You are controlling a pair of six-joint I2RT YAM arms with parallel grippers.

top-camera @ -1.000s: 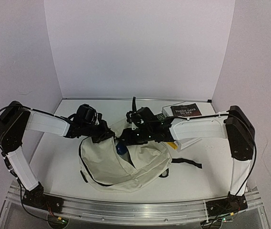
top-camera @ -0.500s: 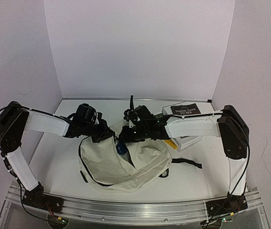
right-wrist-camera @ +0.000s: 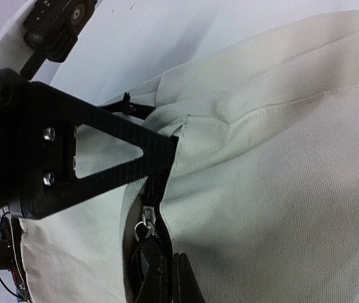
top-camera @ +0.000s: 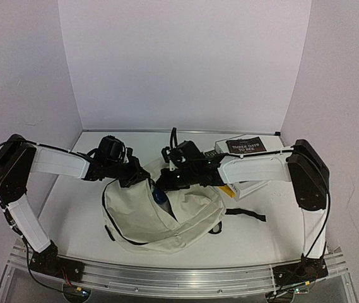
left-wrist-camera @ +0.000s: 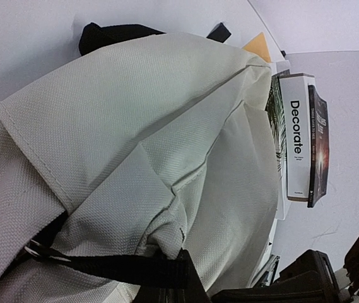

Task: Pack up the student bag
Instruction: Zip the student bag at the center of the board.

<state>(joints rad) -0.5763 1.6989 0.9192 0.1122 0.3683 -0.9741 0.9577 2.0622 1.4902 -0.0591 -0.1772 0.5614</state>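
Left end effector point(top-camera: 132, 177) and right end effector point(top-camera: 166, 180), each pinched on the rim of the student bag point(top-camera: 142, 219) at frame centre, have dragged it slightly left since a second ago, mouth likely being spread for loading.

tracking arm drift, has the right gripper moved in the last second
Yes. The right gripper has shifted slightly left, farther from the book, at the bag's opening.

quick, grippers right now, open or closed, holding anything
left gripper: closed, pinching the bag at its top edge
right gripper: closed on the bag's zipper edge
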